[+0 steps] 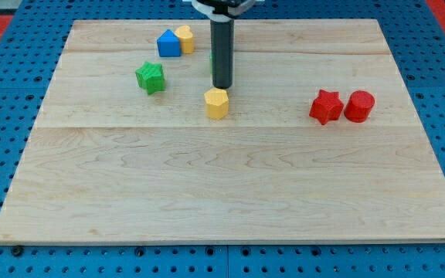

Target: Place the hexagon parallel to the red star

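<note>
A yellow hexagon block lies near the middle of the wooden board. My tip stands just above it in the view, touching or nearly touching its top edge. A red star block lies at the view's right, level with the hexagon, with a red round block touching it on the right.
A green star block lies to the left of the hexagon. A blue block and a yellow block sit together at the view's top. A sliver of green shows behind the rod. Blue pegboard surrounds the board.
</note>
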Controlling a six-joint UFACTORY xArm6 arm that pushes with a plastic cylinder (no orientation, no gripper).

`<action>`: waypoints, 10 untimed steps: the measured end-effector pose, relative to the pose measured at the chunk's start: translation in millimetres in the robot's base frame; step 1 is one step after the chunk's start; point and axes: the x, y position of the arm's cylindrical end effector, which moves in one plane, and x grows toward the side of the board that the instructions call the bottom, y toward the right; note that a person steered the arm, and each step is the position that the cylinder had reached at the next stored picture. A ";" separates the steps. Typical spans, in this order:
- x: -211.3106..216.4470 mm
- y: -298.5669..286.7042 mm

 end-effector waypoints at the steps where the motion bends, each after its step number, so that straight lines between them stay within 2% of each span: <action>1: 8.7 -12.6; 3: 9.3 -10.9; 4: 10.1 -42.8; 5: 35.6 -71.1; 6: 54.6 -9.8; 7: 51.8 18.0; 8: 32.5 31.0; 9: 32.5 59.5; 10: 10.6 61.7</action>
